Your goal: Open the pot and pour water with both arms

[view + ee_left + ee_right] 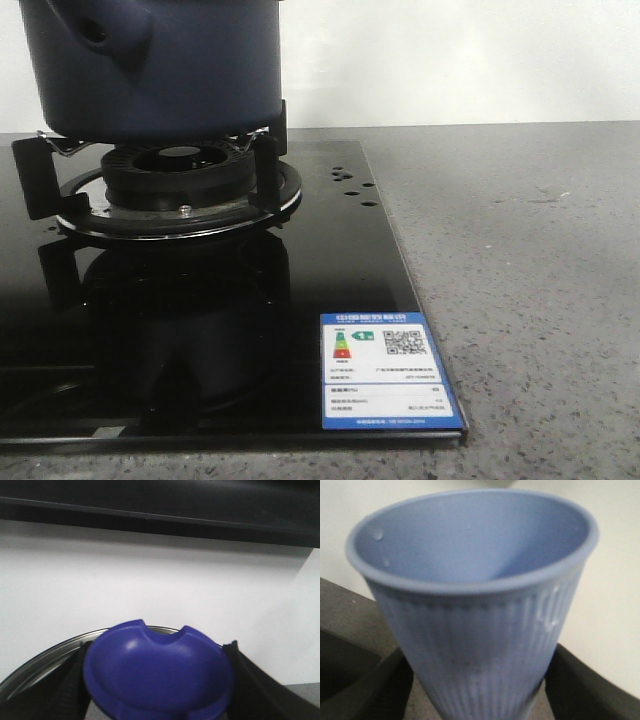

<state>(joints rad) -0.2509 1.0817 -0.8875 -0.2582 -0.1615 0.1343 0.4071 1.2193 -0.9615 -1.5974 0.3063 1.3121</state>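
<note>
The dark navy pot (150, 60) stands on the gas burner (180, 175) at the far left of the front view, its stubby side handle (95, 35) facing the camera; its top is out of frame. Neither gripper shows in that view. In the left wrist view my left gripper (157, 690) is shut on a blue lid knob (157, 672), with the lid's metal rim (40, 662) behind it and a white wall beyond. In the right wrist view my right gripper (477, 700) is shut on the pale blue ribbed cup (475, 605), held upright.
The burner sits in a black glass cooktop (330, 260) with an energy label sticker (388, 372) at its front right corner. Grey speckled counter (530, 280) extends to the right. A white wall stands behind.
</note>
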